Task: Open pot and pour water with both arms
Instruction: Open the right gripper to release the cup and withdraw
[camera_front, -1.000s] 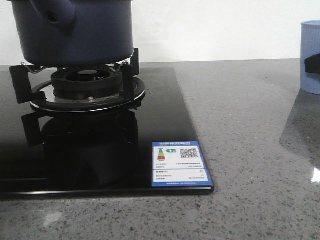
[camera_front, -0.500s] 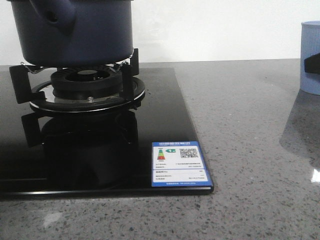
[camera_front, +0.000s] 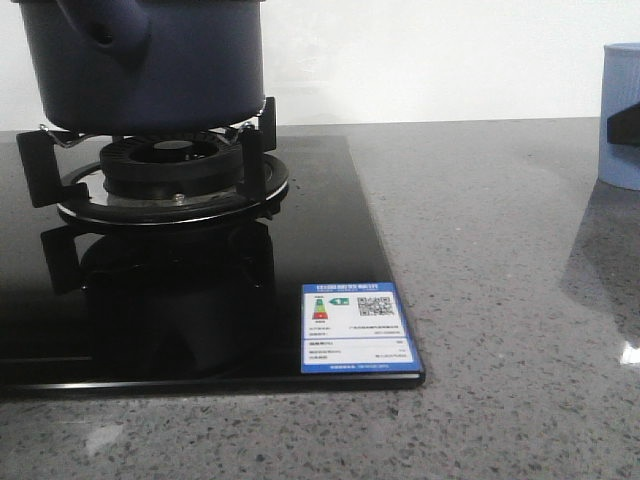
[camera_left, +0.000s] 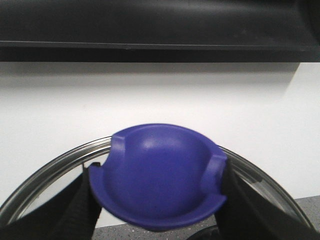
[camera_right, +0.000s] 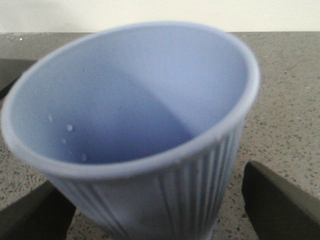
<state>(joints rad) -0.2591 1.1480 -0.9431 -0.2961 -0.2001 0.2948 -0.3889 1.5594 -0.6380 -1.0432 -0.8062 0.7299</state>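
Your left jaws grip the lid (camera_left: 160, 182) knob, lifted off the pot (camera_front: 140, 60) at ten o'clock on the burner (camera_front: 170, 170); right jaws flank the cup (camera_right: 135, 135), barely shifted rightward.

matt pot (camera_front: 150, 70), glossy black hob (camera_front: 200, 300), speckled, seemingly stone counter (camera_front: 500, 250).

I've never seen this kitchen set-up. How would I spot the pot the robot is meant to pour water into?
Find the glossy black glass hob on the speckled grey stone counter. On its black burner stand, at the far left, sits the large dark navy-blue round pot. Unlike the pale blue ribbed cup at the far right, it is wide and smooth-sided, with a stubby holed handle.
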